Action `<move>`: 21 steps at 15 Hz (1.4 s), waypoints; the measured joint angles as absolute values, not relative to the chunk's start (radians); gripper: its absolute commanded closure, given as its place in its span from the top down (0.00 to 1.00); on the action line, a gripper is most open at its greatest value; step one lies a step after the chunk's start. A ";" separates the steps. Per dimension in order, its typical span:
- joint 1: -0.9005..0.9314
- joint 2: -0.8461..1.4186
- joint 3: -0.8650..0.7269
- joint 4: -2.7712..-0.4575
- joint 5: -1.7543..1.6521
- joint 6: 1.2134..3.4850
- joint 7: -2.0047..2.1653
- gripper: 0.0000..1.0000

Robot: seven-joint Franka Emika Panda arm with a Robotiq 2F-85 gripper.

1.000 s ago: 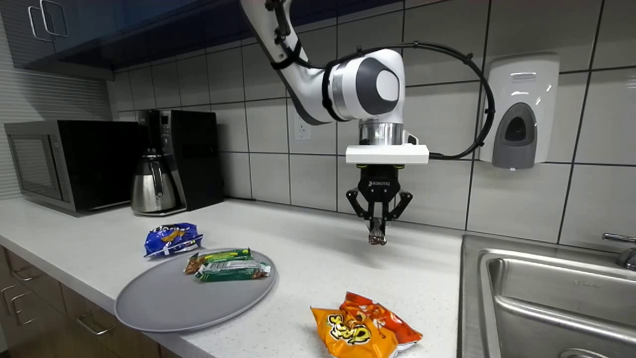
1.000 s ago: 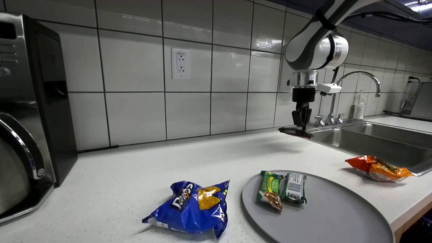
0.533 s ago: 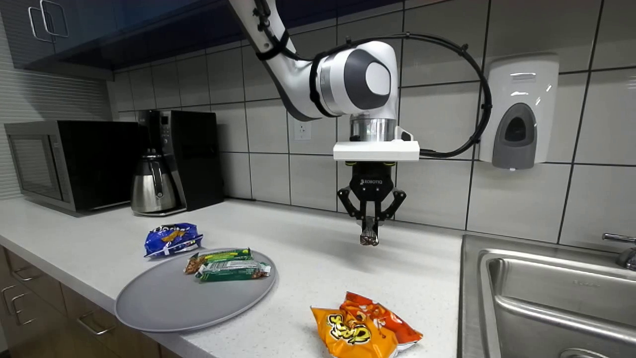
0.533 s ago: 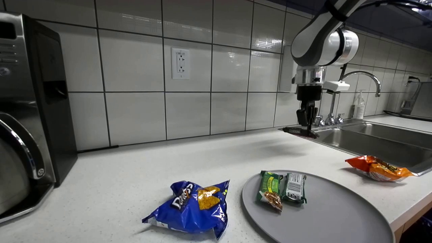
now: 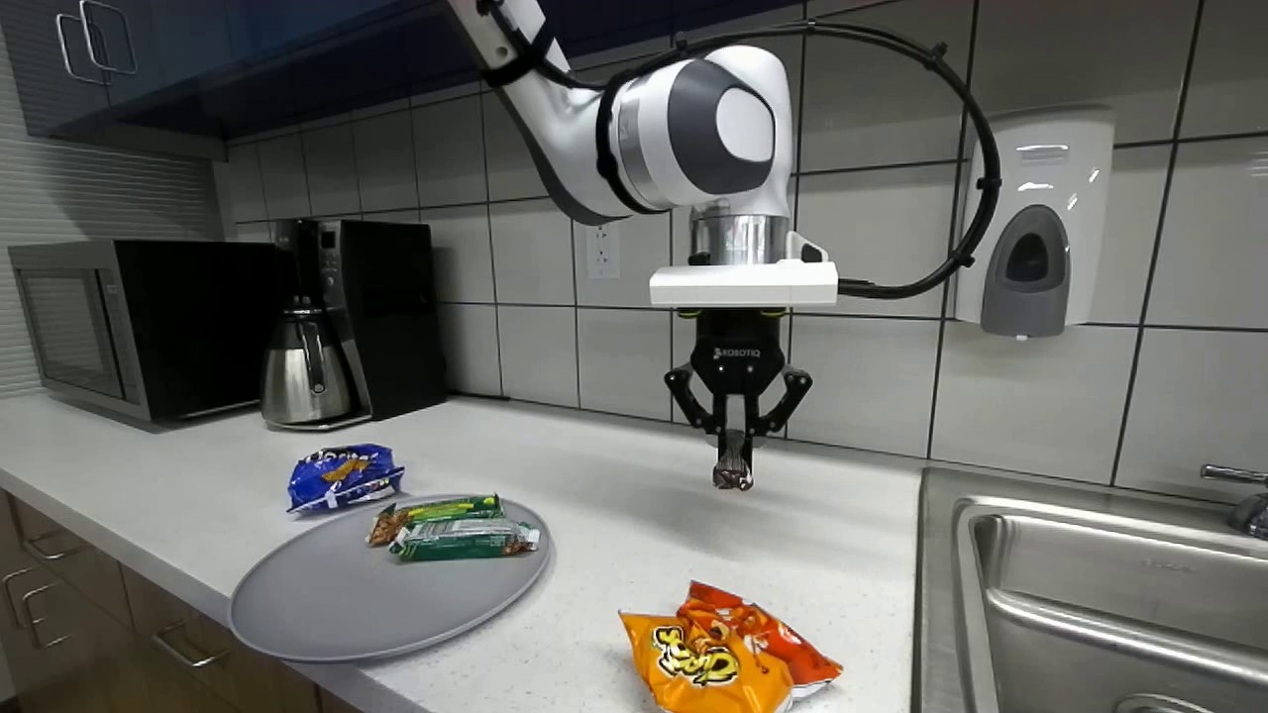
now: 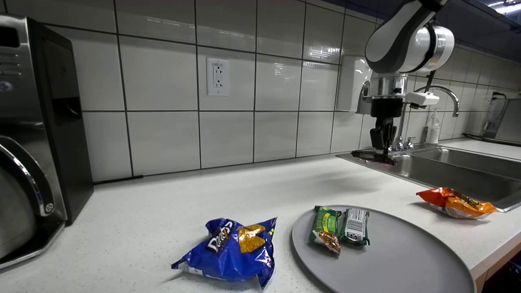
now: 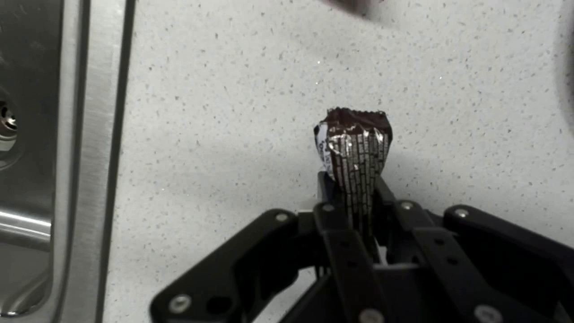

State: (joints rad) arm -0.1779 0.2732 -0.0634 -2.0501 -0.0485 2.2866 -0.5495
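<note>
My gripper is shut on a dark brown wrapped bar and holds it above the white counter, apart from it. In an exterior view the gripper grips the bar near one end, and the bar lies roughly level. In the wrist view the bar sticks out between the black fingers, with fine print on its side. Its rear part is hidden by the fingers. A grey round plate bears two green wrapped bars, which also show in an exterior view.
An orange-red chip bag lies on the counter below and in front of the gripper. A blue chip bag lies beside the plate. A steel sink borders the counter. A coffee maker and microwave stand farther along.
My gripper has moved over the counter, away from the tiled wall, with the brown bar held throughout. The plate, green bars and chip bags have not moved.
</note>
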 measured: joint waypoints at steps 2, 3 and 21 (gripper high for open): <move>-0.178 0.251 -0.068 -2.082 -0.048 2.292 -0.550 0.05; -0.178 0.240 -0.069 -2.098 -0.048 2.294 -0.550 0.05; -0.111 0.125 -0.070 -2.293 -0.131 2.415 -0.183 0.05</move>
